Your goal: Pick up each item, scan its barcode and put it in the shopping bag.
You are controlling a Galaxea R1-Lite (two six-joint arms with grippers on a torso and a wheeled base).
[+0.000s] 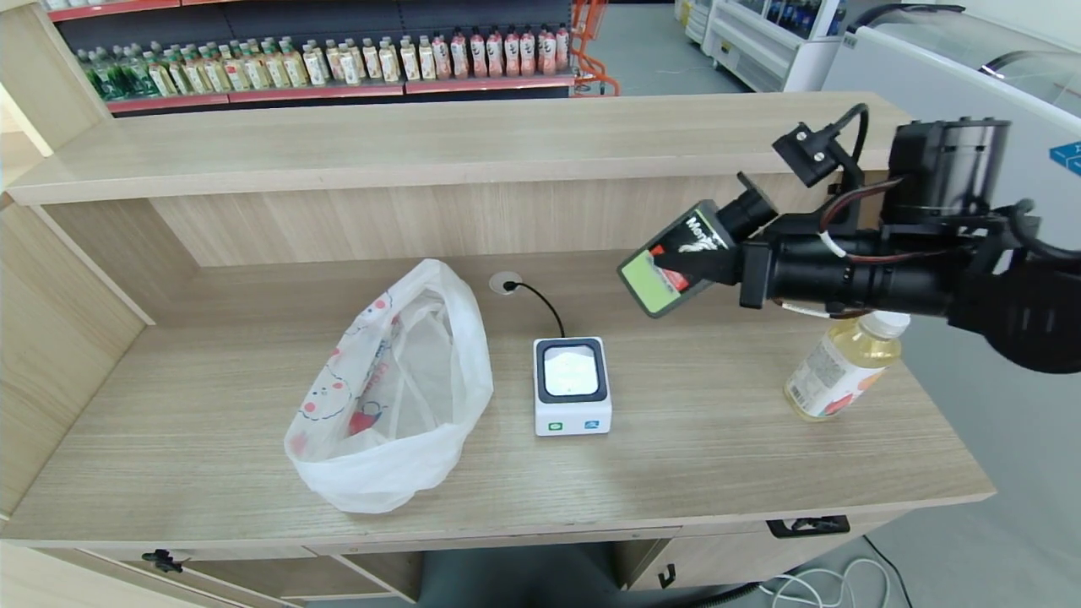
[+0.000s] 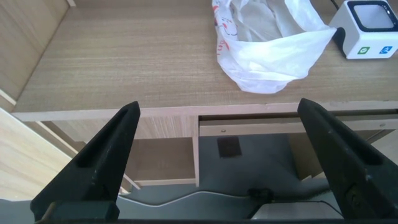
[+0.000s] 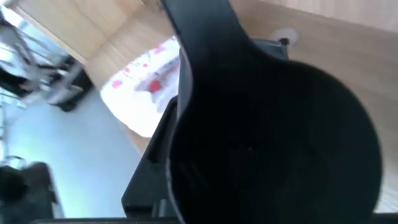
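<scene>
My right gripper is shut on a small dark pump bottle with a green and red label, held in the air above the counter, right of and above the white barcode scanner. Close to the right wrist camera the bottle's black pump top blocks most of what lies beyond. The white plastic shopping bag with red prints lies open on the counter left of the scanner. A bottle of yellow drink stands at the counter's right end, under my right arm. My left gripper hangs open below the counter's front edge, with the shopping bag and scanner beyond it.
The wooden counter has a raised back wall and a side wall on the left. A black cable runs from the scanner to a hole in the counter. Drawers sit under the front edge.
</scene>
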